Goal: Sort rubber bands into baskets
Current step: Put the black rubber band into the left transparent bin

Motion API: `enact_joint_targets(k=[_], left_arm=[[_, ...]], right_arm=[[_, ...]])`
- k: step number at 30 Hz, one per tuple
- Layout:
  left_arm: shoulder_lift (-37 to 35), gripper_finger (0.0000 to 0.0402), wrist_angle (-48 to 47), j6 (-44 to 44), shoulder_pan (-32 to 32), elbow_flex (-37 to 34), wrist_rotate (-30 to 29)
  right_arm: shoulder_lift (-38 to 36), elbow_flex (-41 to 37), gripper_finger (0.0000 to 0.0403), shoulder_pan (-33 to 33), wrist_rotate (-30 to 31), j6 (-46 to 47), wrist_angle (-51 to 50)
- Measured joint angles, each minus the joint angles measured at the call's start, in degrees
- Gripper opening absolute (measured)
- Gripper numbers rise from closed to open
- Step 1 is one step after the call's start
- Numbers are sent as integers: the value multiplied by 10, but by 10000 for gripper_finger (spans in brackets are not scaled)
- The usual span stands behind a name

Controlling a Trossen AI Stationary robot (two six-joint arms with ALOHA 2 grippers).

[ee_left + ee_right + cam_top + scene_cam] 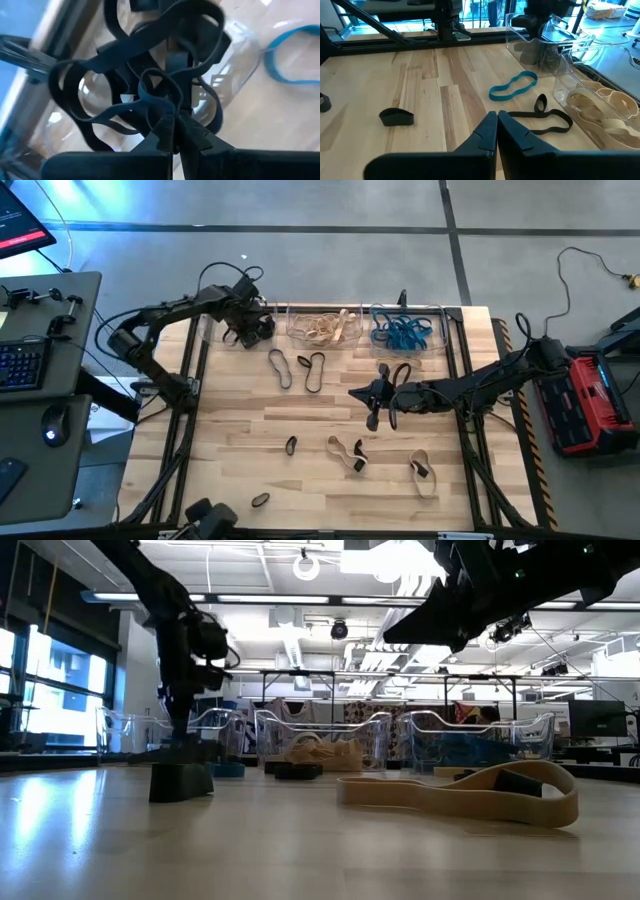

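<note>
Three clear baskets stand in a row at the table's far edge. The left one (pixel 228 328) holds black rubber bands (pixel 100 100), the middle one (pixel 325 328) tan ones, the right one (pixel 405 332) blue ones. My left gripper (pixel 246 332) points down over the left basket, shut on a black rubber band (pixel 157 92). My right gripper (pixel 374 396) hovers shut and empty over the table's middle right. Loose bands lie flat on the table: a blue one (pixel 512 85), black ones (pixel 545 117) (pixel 396 116), tan ones (pixel 347 452) (pixel 422 472). My left gripper pinches a thin black rubber band (pixel 169 111) between its two fingertips, coming from above and pointing down. The band's loop stands out past the fingertips over the black bands in the left basket. Whether it touches that pile I cannot tell.
Another black band (pixel 260 500) lies near the table's front edge. A metal frame rail (pixel 455 370) runs along the table's right side. Left of the table stands a desk with a keyboard (pixel 20 365) and a mouse (pixel 52 423).
</note>
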Motion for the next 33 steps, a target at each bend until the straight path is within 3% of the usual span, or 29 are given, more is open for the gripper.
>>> enact_joint_targets(k=[8, 17, 21, 26, 33], left_arm=[[11, 38, 18, 5, -6, 0, -43], [-56, 134, 20, -12, -34, 0, -45], [-100, 169, 18, -25, -60, 0, -12], [-154, 183, 21, -16, -135, 0, 46], [-175, 184, 37, -15, -293, 0, 50]], right_arm=[[0, 0, 0, 0, 0, 0, -1], [0, 0, 0, 0, 7, 6, -1], [0, 0, 0, 0, 9, 9, -1], [0, 0, 0, 0, 9, 10, -1], [0, 0, 0, 0, 9, 10, -1]])
